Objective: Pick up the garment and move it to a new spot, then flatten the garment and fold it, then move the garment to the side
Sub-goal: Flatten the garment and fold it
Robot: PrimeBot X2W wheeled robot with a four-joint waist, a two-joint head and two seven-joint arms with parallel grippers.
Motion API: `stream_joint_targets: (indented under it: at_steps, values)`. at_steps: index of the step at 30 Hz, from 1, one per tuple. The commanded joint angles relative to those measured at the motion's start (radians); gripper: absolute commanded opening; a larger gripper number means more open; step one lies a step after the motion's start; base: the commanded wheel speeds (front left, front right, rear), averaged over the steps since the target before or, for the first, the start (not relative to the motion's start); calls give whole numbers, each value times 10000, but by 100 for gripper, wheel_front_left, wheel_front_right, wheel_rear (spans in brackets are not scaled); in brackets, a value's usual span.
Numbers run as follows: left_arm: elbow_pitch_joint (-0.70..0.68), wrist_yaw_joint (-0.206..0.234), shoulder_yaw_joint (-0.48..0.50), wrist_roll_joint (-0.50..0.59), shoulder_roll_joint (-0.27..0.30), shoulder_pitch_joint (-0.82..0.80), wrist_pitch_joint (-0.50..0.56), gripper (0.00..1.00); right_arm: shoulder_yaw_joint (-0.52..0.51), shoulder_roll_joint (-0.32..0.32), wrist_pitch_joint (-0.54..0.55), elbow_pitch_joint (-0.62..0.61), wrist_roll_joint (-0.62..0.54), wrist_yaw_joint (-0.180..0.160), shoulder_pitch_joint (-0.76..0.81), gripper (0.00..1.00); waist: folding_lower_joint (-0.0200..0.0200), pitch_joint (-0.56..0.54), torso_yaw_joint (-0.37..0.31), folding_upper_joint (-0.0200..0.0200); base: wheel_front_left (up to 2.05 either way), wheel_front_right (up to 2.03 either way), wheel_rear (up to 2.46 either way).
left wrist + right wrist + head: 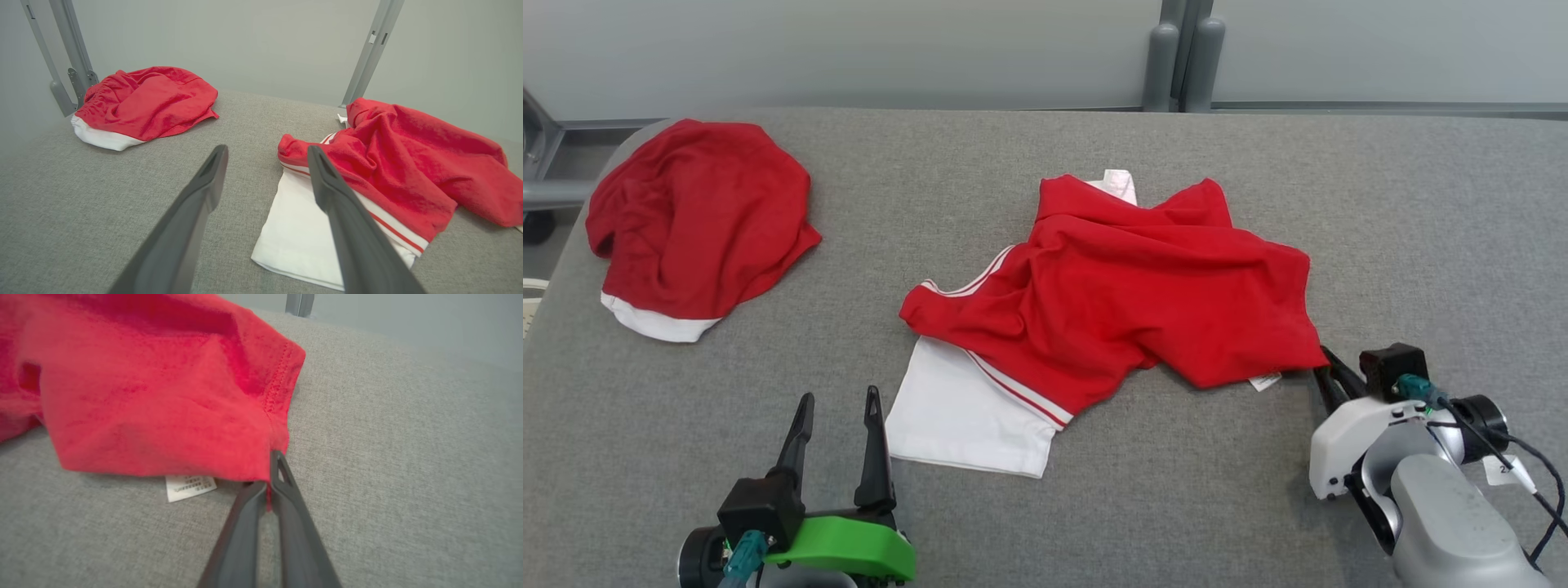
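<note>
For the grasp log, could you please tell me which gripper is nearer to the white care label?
Right. The right gripper pinches a corner of the garment just beside the care label; the left gripper hangs open at its opposite end.

My left end effector [840, 402] has two long dark tapered fingers [876, 449] on a bright green mount [849, 549] with a teal plug [743, 557]. My right end effector [1327, 363] has a white-and-grey wrist [1356, 433] and thin black cables [1561, 500].

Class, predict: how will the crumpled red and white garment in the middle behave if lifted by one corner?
Probably floppy: the red and white garment lies in soft folds, so it should drape and hang. Likely light for its size: the right gripper pinches just a thin corner.
</note>
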Motion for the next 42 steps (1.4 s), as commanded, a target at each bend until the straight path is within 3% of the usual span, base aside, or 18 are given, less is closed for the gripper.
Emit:
stream_joint_targets:
  at_steps: [1,7,15,20,21,22,23,31,42]
  values:
    - [-46,66,62,-39,68,-136,-51,100,-107,-93,-144,38,-118,1,-176,0,0,35,-85,31,0,0,0]
    - [-12,60,55,-61,61,-186,-72,100,-479,-630,-339,-302,-775,-1,-301,0,0,58,-413,31,0,0,0]
    - [15,45,51,-95,47,-189,-74,100,-1025,-1772,-204,-1396,-2537,-2,299,0,0,94,-817,31,0,0,0]
    - [60,11,6,-119,26,-251,-81,100,-1610,-1897,57,-1738,-3287,-2,812,0,0,165,-914,31,0,0,0]
    - [75,-4,-7,-120,26,-256,-82,100,-1719,-1851,101,-1724,-3395,-2,923,12,0,175,-917,31,0,0,0]
    - [94,5,-20,-118,25,-254,-82,100,-1819,-1775,127,-1661,-3468,-2,1020,39,0,180,-915,31,0,0,0]
    - [112,-9,-34,-118,24,-263,-83,100,-1882,-1693,83,-1625,-3573,-2,1112,100,0,181,-909,31,0,0,0]
    - [207,47,-13,-154,113,-126,-88,100,-2423,-912,-161,-1510,-3366,-2,1910,100,0,22,-944,31,0,0,0]
    - [209,44,-76,-215,163,241,-65,100,-2455,-140,-264,-2733,-2239,-2,3092,100,0,-376,-1378,31,0,0,0]
